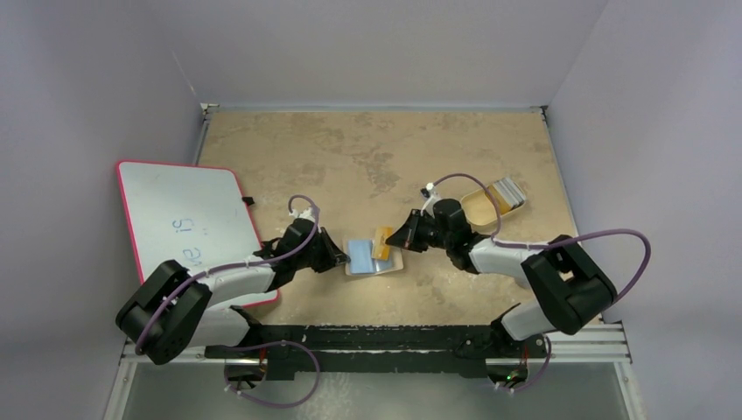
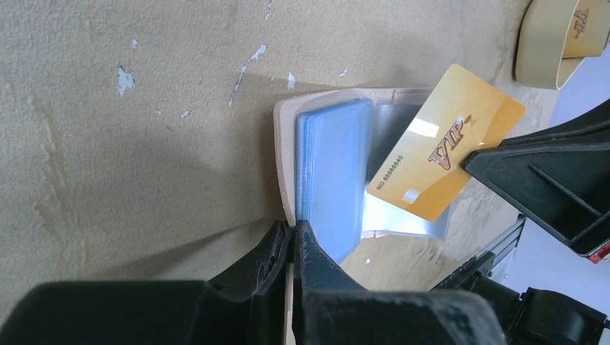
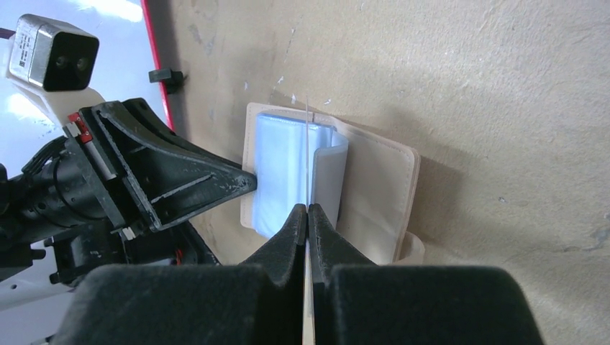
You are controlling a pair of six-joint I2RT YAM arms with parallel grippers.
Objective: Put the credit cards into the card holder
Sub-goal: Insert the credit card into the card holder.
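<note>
Seemingly just a thin line from the right wrist, the gold card point(image 2: 442, 140) hides one corner behind the right fingers point(image 3: 303, 219), which are shut tight on it. Left fingers point(image 2: 285, 238) closed, pinching the rim of the card holder point(image 2: 285, 158). Both arms reach low, inward. Holder lies open on the worktop point(image 2: 144, 144) between the fingertips; card tilted over it.

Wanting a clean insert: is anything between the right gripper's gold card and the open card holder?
Nothing visible: the right gripper holds the gold VIP card over the open blue sleeves of the card holder.
</note>
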